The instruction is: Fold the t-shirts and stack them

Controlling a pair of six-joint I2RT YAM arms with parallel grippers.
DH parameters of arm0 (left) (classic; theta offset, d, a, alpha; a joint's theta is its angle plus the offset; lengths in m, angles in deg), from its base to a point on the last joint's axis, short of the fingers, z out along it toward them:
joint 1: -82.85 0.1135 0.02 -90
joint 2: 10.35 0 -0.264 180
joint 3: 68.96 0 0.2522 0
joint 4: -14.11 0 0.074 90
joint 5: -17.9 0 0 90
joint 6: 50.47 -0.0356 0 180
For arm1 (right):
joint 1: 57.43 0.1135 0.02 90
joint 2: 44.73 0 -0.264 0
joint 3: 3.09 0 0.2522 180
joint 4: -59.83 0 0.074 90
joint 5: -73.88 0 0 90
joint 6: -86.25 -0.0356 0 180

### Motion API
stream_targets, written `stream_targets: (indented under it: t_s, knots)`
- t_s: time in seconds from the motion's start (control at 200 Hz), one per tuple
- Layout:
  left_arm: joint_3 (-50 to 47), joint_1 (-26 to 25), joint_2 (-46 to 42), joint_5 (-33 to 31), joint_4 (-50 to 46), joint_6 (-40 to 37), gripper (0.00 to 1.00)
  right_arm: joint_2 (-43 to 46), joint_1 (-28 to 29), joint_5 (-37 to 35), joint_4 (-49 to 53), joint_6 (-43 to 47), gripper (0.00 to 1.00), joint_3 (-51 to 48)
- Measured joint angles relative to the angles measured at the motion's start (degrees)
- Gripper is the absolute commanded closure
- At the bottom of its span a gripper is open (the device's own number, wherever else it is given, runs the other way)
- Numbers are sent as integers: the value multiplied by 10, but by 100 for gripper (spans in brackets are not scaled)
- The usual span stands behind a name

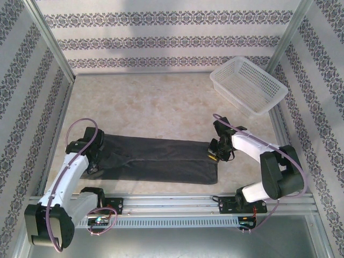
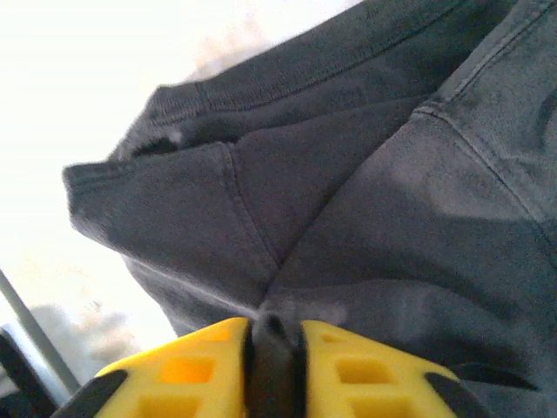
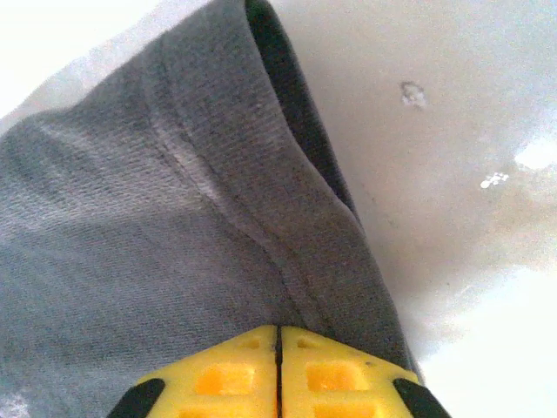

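Observation:
One dark charcoal t-shirt [image 1: 156, 158] lies across the near part of the table as a long band folded lengthwise. My left gripper [image 1: 97, 163] is at its left end, by the collar and a sleeve. In the left wrist view that gripper [image 2: 276, 335] is slightly open, with a pinch of dark cloth [image 2: 365, 218] between its yellow fingers. My right gripper [image 1: 215, 152] is at the shirt's right end. In the right wrist view it [image 3: 279, 335] is shut, its yellow fingertips pressed together at the hem edge of the cloth [image 3: 174, 226].
A white mesh basket [image 1: 248, 85] stands at the back right with nothing in it. Patterned walls with metal posts close in the table on three sides. An aluminium rail [image 1: 177, 203] runs along the near edge, in front of the shirt.

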Motion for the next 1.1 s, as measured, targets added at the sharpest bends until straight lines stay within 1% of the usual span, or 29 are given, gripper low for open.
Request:
stream_targets:
  t_s: [0.17, 0.3, 0.405, 0.45, 0.59, 0.68, 0.899, 1.029, 1.104]
  knots:
    - [28, 0, 15, 16, 1, -6, 52, 15, 3, -19, 24, 8, 81, 17]
    - [100, 0, 19, 19, 2, -12, 52, 42, 20, -28, 40, 6, 81, 38]
    - [157, 0, 37, 24, 5, -15, 53, 43, 41, -20, 36, -10, 81, 43]
    - [168, 0, 47, 27, 11, -16, 55, 38, 49, -14, 35, -19, 81, 43]
    - [174, 0, 109, 52, 53, -22, 66, -8, 64, 7, 13, -50, 81, 43]
    - [173, 0, 177, 80, 88, -25, 68, -47, 65, 9, 6, -66, 81, 45]
    - [162, 12, 334, 157, 161, -25, 68, -132, 55, 12, 33, -80, 80, 120]
    - [163, 26, 397, 199, 189, -24, 68, -184, 40, 11, 54, -78, 80, 183]
    - [178, 37, 406, 218, 192, -24, 68, -215, 26, 12, 64, -76, 79, 221]
